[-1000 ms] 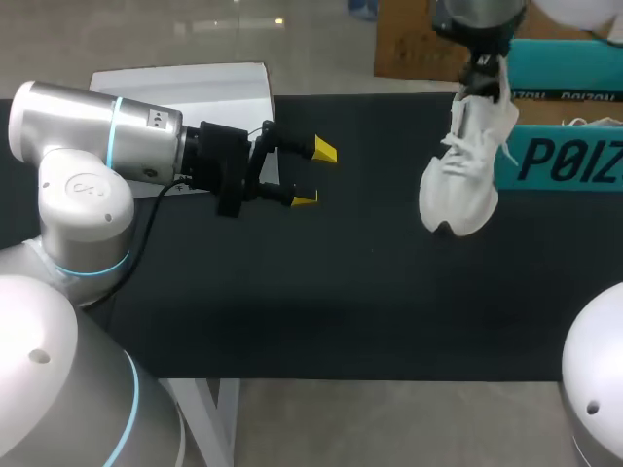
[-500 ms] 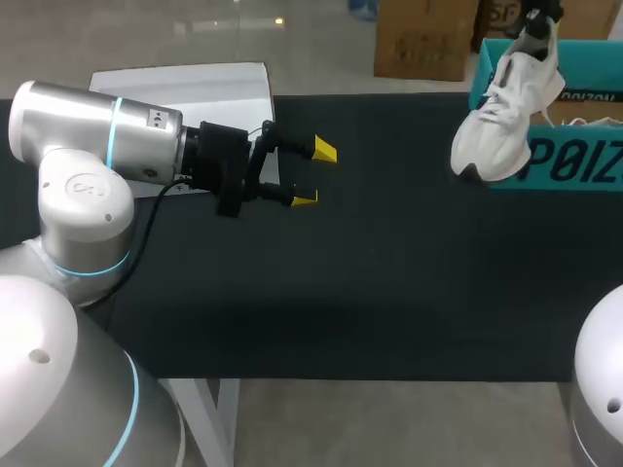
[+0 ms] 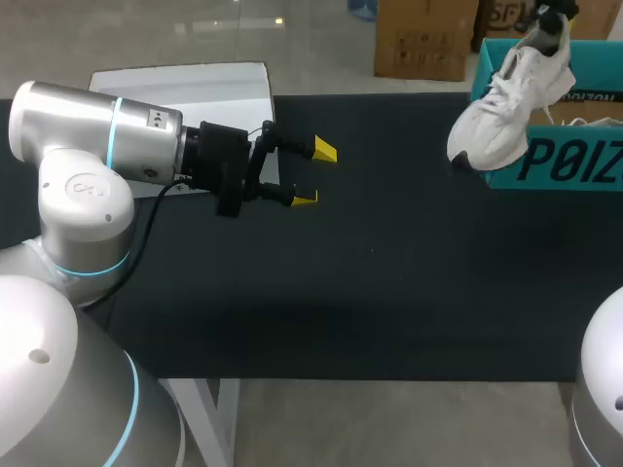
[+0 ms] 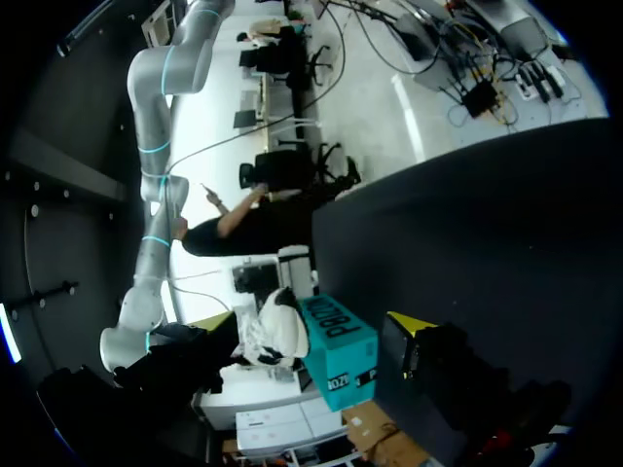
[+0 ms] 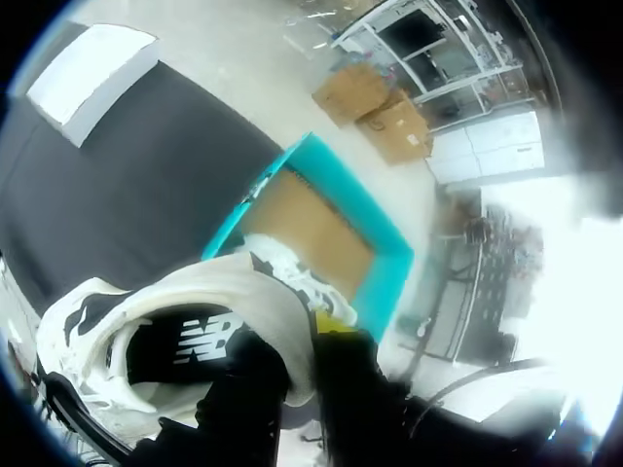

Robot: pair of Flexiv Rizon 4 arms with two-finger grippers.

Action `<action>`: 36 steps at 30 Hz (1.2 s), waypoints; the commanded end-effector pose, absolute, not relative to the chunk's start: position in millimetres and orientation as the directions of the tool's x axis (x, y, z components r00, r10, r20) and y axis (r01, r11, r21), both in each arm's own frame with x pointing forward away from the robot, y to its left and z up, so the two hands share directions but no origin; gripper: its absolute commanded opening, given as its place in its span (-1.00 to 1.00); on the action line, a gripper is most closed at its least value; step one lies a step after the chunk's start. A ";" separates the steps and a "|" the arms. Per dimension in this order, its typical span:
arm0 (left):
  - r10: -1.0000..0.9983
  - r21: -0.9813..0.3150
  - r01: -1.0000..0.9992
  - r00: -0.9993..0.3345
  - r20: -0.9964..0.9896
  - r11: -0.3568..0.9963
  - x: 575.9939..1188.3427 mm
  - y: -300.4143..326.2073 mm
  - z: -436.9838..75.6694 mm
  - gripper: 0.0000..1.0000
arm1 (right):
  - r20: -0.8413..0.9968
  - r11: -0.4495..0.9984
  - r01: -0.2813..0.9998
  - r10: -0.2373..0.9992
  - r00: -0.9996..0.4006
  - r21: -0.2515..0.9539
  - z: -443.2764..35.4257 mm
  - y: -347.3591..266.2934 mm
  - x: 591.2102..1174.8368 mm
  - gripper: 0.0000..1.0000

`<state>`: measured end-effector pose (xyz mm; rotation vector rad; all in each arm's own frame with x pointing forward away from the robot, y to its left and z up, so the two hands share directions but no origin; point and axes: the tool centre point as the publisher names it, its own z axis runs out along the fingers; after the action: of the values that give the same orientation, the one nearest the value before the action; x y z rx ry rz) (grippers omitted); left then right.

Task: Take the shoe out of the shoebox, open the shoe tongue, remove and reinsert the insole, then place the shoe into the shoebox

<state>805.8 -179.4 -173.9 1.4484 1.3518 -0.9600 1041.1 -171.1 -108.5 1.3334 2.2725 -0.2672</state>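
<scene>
Overhead, your left arm (image 3: 97, 146) comes in from 9 o'clock and lies level above the black table (image 3: 370, 292). The left gripper (image 3: 315, 175) points toward 3 o'clock, and its yellow tips are spread with nothing between them. That arm's wrist camera looks across the table and adds a side-on sight: the white sneaker (image 4: 273, 336) hangs above the level of the teal shoebox's top.

Toward 1 o'clock overhead, your right gripper (image 3: 550, 15) holds the sneaker by its heel. The toe droops toward 7 o'clock, clear of the table, in front of the shoebox's near-left corner.

The right wrist view shows you the grip itself. One finger sits inside the heel collar and the other outside, clamped on it. Below, the open shoebox shows its brown floor.
</scene>
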 end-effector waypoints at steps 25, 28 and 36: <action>0.294 0.106 0.994 0.099 -0.951 0.009 805.8 -179.7 -173.6 1.00 | -0.319 -0.112 0.952 0.925 0.204 0.286 -109.0 -250.8 1079.0 -1.00; 0.294 0.106 0.994 0.099 -0.951 0.009 805.8 -179.7 -173.6 1.00 | -0.326 -0.150 0.940 0.911 0.252 0.307 -109.1 -257.2 1082.0 -1.00; 0.294 0.106 0.994 0.099 -0.951 0.009 805.8 -179.7 -173.6 1.00 | -0.285 -0.312 0.889 0.866 0.412 0.337 -117.2 -305.3 1103.6 -1.00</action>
<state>805.8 -179.4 -173.9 1.4484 1.3518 -0.9600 1091.8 -296.6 -112.0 2.2012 1.5076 -0.0758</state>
